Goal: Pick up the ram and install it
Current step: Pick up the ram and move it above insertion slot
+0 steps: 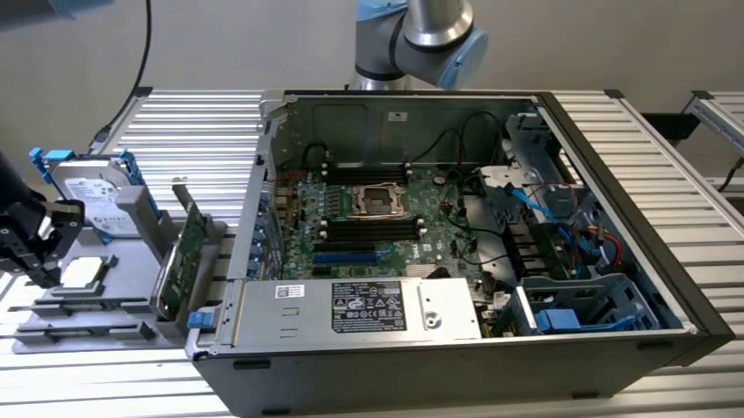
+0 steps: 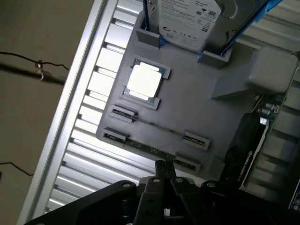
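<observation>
Two ram sticks stand on edge in the grey holder tray (image 2: 220, 117). The nearer ram (image 2: 149, 150) shows as a thin greenish line between two end clips, and the other ram (image 2: 157, 126) runs parallel behind it. My gripper (image 2: 165, 168) is shut, with its fingertips together well above the tray. They do not touch either ram. In the exterior view my gripper (image 1: 47, 272) hangs over the tray's left end, far from the open computer case (image 1: 605, 174). The motherboard (image 1: 372, 226) lies exposed inside the case, with dark memory slots (image 1: 372, 233) beside the processor socket.
A silver processor chip (image 2: 144, 80) sits in the tray beside the ram sticks. A hard drive (image 2: 187, 16) stands at the tray's far end. A tall green expansion card (image 1: 180, 257) stands between the tray and the case. A slatted metal table (image 1: 186, 131) lies underneath.
</observation>
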Available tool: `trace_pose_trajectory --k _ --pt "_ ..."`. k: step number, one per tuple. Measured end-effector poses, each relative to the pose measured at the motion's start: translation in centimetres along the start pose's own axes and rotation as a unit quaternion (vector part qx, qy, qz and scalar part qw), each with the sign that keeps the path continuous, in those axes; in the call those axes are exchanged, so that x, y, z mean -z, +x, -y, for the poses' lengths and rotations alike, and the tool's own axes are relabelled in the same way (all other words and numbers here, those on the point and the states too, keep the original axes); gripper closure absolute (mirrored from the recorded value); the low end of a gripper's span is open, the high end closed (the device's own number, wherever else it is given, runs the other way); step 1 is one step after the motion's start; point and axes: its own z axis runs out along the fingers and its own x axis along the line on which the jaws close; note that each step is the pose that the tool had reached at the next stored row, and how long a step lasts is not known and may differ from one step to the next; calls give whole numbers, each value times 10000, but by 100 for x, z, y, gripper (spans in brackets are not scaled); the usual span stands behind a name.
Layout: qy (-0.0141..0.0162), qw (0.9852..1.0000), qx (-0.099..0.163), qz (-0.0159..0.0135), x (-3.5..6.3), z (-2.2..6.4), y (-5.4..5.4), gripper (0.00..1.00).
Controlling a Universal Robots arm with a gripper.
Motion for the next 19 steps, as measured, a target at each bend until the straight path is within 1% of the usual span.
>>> trace_pose_trajectory --k 2,5,7,10,12,15,19 --pt "11 9998 185 -6 0 0 0 89" --pt "28 9990 452 -13 -4 0 -1 89" --pt "38 9980 633 -22 -8 1 -1 89" --pt "53 9959 907 -36 -23 1 -1 89" --pt "63 9940 1088 -46 -33 2 -2 89" --pt "77 9907 1355 -61 -49 3 -3 89" --pt "97 9851 1715 -82 -69 5 -4 89"
